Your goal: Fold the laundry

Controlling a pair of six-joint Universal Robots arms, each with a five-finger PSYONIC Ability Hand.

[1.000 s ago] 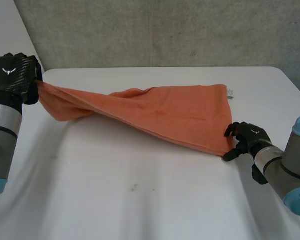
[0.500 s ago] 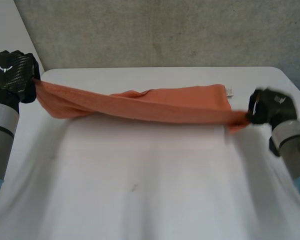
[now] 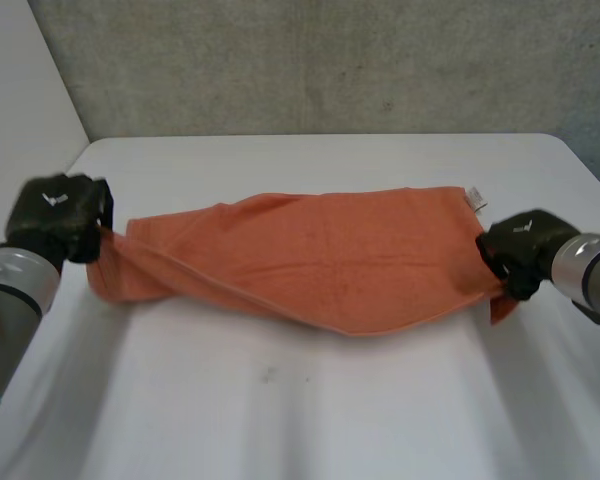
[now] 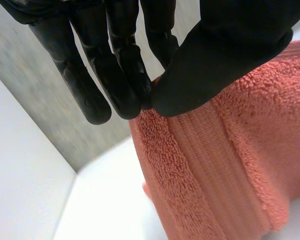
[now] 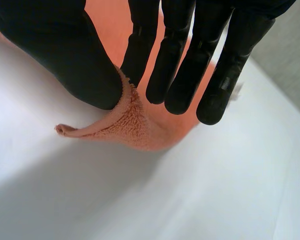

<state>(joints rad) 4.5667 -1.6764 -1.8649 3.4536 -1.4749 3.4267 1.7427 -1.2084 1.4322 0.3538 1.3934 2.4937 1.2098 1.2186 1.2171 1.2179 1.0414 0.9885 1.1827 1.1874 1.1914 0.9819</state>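
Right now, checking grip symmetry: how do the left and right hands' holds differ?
The left hand holds the orange towel's twisted, bunched end; the right hand a flatter corner. Thick cloth hangs below the left hand; a curled tip pokes past the right hand. Both pinch, thumb against fingers.

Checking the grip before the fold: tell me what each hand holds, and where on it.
Both pinch the orange towel: left hand at one end, right hand at the opposite end.
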